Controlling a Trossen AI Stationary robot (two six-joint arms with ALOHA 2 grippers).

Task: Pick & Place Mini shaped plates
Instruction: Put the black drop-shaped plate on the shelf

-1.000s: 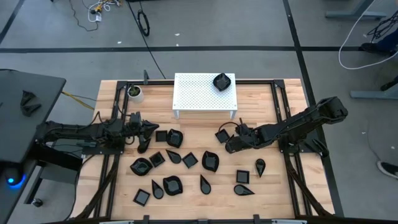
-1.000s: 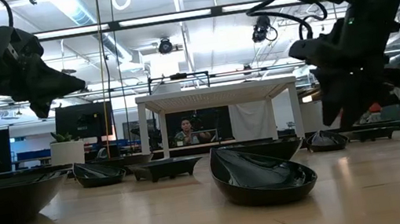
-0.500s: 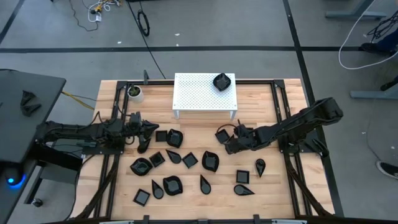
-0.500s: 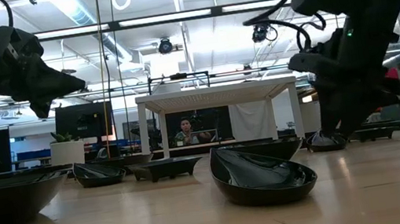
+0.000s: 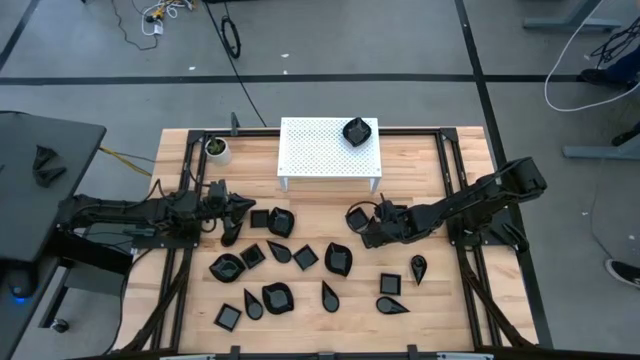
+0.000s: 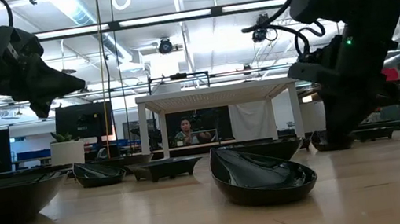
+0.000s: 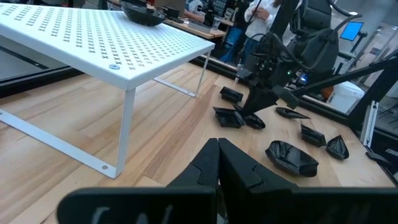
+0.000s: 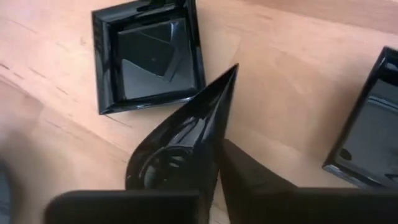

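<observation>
Several glossy black mini plates lie flat on the wooden table (image 5: 460,310), between the two arms and nearer. One shell-shaped plate (image 5: 358,131) sits on the white perforated rack (image 5: 315,155). My right gripper (image 5: 368,234) is down at table height in the low view (image 6: 336,138). It is shut on a teardrop plate (image 8: 180,149), beside a square plate (image 8: 149,59). My left gripper (image 5: 238,208) is shut and empty; it hangs above the table by the left plates, and its fingers (image 7: 217,149) are together. My right gripper has the teardrop plate by its side wall (image 8: 219,127), back from the pointed end. One finger (image 8: 249,180) lies against the wall's outer side; the other is lost against the dark inside of the dish. The fingers slant down from the table's right. Whether the plate rests on the table, I cannot tell.
A small white plant pot (image 5: 215,148) stands at the far left, next to the rack. Another square plate (image 8: 373,124) lies close to my right gripper. Black frame rails run along both sides of the table. A person sits in the room behind the table (image 6: 186,132).
My right gripper has gone down to table height and a little toward the table's left edge, closer to the square plate.
</observation>
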